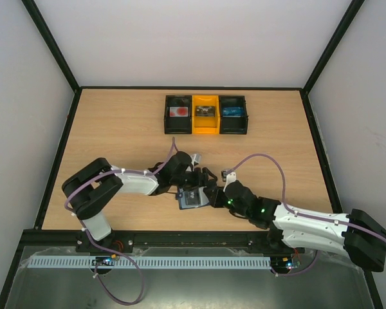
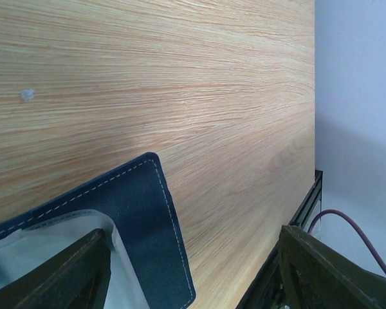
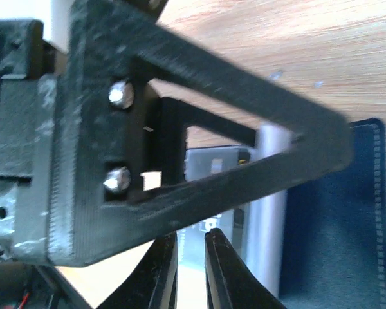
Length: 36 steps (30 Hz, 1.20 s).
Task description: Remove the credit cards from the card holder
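Note:
The card holder (image 1: 183, 203) lies open on the table near the front, between both grippers. In the left wrist view its navy stitched corner (image 2: 145, 212) and pale lining (image 2: 45, 244) show. My left gripper (image 1: 194, 183) is open wide over it, and one finger (image 2: 64, 270) is above the pale lining. My right gripper (image 1: 211, 194) reaches in from the right. Its fingers (image 3: 222, 270) stand a narrow gap apart over the pale inside, with nothing clearly held. A pale grey card (image 3: 215, 164) sits in the holder (image 3: 334, 219), half hidden behind the left gripper's black frame (image 3: 199, 96).
Three small bins stand in a row at the back: a black one (image 1: 168, 116) with a reddish thing inside, a yellow one (image 1: 205, 128), and a black one (image 1: 244, 116) with a blue thing inside. The table's front edge rail (image 2: 302, 206) is close to the holder.

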### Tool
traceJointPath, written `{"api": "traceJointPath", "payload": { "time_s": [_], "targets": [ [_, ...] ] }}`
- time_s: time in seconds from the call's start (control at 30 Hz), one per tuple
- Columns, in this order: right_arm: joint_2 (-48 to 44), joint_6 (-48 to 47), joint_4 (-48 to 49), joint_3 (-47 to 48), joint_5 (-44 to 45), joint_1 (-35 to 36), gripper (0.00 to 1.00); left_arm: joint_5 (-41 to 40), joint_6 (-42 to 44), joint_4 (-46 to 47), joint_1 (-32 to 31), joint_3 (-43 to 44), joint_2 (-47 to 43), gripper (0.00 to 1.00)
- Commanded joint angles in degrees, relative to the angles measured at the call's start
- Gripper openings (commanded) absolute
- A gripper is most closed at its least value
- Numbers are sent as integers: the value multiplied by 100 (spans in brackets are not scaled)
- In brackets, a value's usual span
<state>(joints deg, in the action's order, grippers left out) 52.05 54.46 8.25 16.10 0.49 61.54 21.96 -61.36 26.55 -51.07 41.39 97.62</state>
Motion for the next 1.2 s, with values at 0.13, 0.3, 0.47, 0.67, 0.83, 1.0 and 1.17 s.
{"api": "traceJointPath", "payload": {
  "time_s": [0.13, 0.3, 0.47, 0.67, 0.83, 1.0, 1.17],
  "targets": [
    [668, -79, 967, 0, -544, 121, 13, -16, 293, -140, -24, 486, 236, 72],
    [1167, -117, 978, -23, 123, 130, 11, -107, 330, -274, -8, 520, 244, 72],
    [1520, 109, 741, -117, 723, 130, 10, -378, 334, -605, 199, 214, -216, 71],
    [1773, 249, 766, -224, 742, 126, 11, -962, 635, -1625, 496, -219, -1130, 70],
    [1932, 263, 1123, -198, 327, 113, 16, -1295, 844, -2347, 493, -590, -1793, 61],
    [2094, 351, 1407, -120, -36, -29, 19, -1301, 901, -2386, 499, -1103, -2119, 57],
    [2372, 399, 1843, -136, -486, -358, 22, -1408, 1086, -2497, 493, -1245, -2025, 52]
  ]
}}
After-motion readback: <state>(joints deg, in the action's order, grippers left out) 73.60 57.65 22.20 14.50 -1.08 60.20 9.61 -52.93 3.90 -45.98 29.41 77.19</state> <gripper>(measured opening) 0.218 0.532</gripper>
